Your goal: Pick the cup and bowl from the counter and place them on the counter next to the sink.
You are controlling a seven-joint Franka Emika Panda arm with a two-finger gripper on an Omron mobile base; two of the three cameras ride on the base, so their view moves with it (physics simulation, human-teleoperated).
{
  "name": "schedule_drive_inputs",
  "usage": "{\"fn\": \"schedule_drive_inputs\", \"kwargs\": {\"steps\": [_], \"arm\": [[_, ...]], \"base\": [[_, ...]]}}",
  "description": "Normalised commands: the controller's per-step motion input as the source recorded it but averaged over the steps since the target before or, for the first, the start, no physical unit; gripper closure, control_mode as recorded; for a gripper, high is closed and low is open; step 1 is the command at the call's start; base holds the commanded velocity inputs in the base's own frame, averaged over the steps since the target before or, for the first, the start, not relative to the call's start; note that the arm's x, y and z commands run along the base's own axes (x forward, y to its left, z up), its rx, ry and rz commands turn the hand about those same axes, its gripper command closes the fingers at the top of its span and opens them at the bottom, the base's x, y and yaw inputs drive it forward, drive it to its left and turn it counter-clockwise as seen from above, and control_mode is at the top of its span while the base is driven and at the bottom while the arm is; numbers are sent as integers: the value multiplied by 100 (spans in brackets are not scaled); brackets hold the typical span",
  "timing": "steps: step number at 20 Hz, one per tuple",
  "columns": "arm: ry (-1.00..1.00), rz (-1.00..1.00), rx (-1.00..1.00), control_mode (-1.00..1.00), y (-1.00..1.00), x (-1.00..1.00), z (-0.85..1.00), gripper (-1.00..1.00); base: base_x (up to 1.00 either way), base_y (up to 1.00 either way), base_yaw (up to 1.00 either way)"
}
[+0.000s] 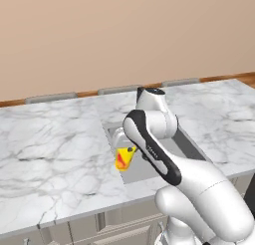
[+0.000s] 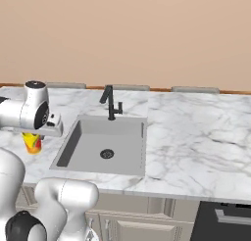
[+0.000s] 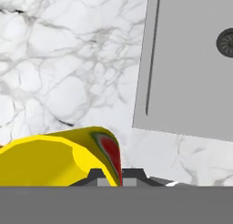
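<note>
Table (image 2: 196, 137): white marble w/ grey veins, smooth. Sink (image 2: 122, 142): matt grey. Cup (image 3: 50, 161) beside sink: yellow, prob. plastic.

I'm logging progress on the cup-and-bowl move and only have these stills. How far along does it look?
Done: nothing looks finished yet. In hand: the gripper holds the cup at the counter just left of the sink; whether the cup already rests on the marble cannot be told. Left: releasing the cup beside the sink, then fetching and placing the bowl.
</note>
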Motion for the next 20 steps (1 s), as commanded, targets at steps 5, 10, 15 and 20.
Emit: {"fn": "schedule_drive_inputs", "kwargs": {"steps": [5, 10, 15, 20], "arm": [[0, 0, -4, -100, 23, 13, -41, 100], [0, 0, -6, -100, 15, 25, -47, 100], [0, 0, -5, -100, 11, 33, -38, 100], [1, 0, -2, -100, 2, 32, -27, 100]], "base": [[0, 0, 0], [0, 0, 0], [0, 0, 0], [0, 0, 0]]}}
